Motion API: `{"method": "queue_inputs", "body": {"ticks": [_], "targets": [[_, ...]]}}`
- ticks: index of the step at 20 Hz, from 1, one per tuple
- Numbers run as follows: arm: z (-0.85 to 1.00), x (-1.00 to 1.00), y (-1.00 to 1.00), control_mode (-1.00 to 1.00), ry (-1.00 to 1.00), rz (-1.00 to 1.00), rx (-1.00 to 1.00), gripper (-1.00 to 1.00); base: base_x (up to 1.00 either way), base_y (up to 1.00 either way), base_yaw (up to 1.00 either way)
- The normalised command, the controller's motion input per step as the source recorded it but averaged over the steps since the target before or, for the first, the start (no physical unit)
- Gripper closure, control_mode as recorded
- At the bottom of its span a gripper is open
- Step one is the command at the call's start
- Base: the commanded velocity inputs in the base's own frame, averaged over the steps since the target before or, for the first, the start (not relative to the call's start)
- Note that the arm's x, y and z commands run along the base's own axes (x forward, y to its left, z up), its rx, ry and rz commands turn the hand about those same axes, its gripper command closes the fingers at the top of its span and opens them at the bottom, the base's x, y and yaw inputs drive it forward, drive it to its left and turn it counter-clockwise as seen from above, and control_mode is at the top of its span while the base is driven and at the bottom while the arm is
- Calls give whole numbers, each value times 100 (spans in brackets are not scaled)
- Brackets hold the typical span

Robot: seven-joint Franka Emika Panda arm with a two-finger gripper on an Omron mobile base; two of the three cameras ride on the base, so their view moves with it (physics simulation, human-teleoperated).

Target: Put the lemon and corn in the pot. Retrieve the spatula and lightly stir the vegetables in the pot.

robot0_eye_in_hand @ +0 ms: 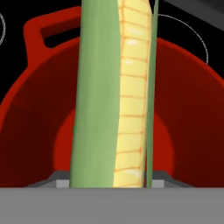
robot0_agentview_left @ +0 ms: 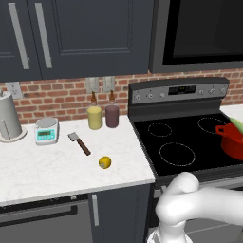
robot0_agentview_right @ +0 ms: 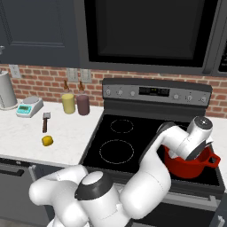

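My gripper (robot0_eye_in_hand: 112,181) is shut on the corn (robot0_eye_in_hand: 114,94), a green-husked cob with pale yellow kernels that stands upright through the hand view. Right beneath it lies the open red pot (robot0_eye_in_hand: 188,109), whose inside looks bare where it is visible. In the right base view my hand hangs over the pot (robot0_agentview_right: 191,165) on the stove's front right burner. The lemon (robot0_agentview_left: 105,162) lies on the white counter near its front edge. The spatula (robot0_agentview_left: 79,143) lies just behind the lemon, with its silver head toward the wall.
A pale yellow jar (robot0_agentview_left: 94,117) and a dark maroon jar (robot0_agentview_left: 112,116) stand at the brick wall. A small scale (robot0_agentview_left: 46,130) and a white canister (robot0_agentview_left: 9,116) sit further left. The black stove top (robot0_agentview_left: 178,137) has its left burners free.
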Motion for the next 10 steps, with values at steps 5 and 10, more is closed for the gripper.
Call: {"method": "queue_inputs", "body": {"ticks": [5, 10], "targets": [[-16, 0, 0, -100, -2, 0, 0, 100, 0, 0, 0], [-5, 0, 0, -100, 0, 0, 0, 100, 0, 0, 0]]}}
